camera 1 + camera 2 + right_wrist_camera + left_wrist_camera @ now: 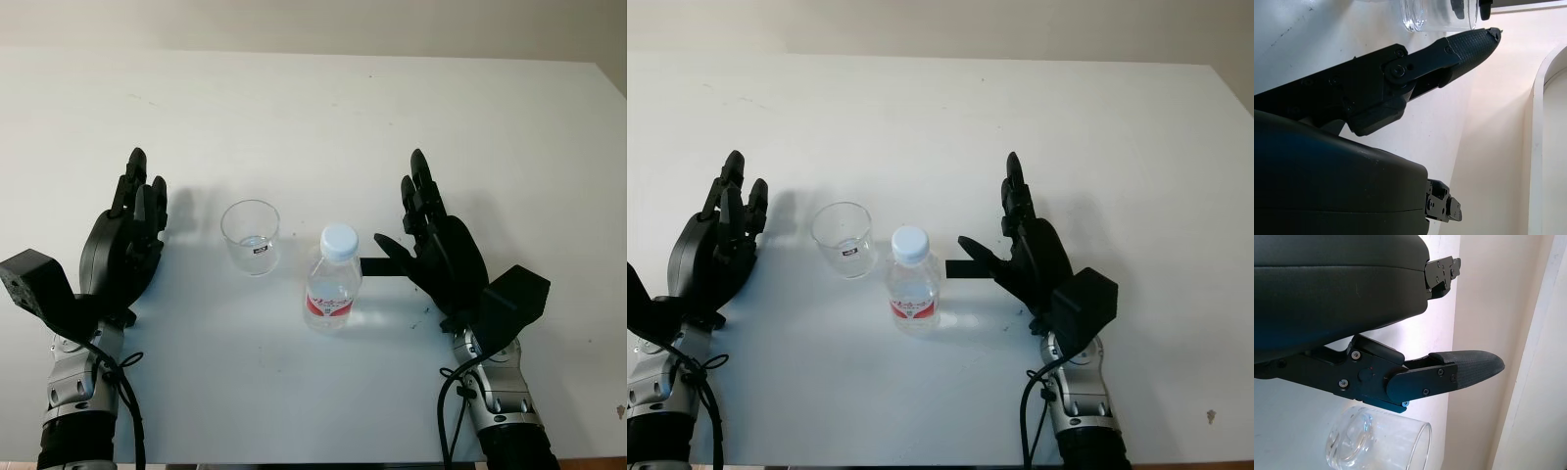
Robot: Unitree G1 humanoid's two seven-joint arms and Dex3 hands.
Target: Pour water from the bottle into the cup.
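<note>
left eye view: a white table carries a clear plastic bottle with a white cap and a red label, standing upright near the table's middle. taking the bottle as the landmark, the clear cup stands upright just beside it, toward the robot's left and slightly farther from the robot, not touching it. the left hand is open well beyond the cup on that same side, holding nothing. the right hand is open on the bottle's other side, holding nothing, its thumb reaching toward the bottle with the tip close to it but apart from it.

right eye view: the same layout, with the bottle between cup and right hand, cap on.

left wrist view: the left hand's black shell and one finger reach over the white tabletop, and the cup lies just past that finger, clear of it; the bottle is out of frame here.

right wrist view: the right hand's finger points toward a clear ribbed container at the picture's edge, near it but not gripping it; i cannot tell whether it is bottle or cup.
</note>
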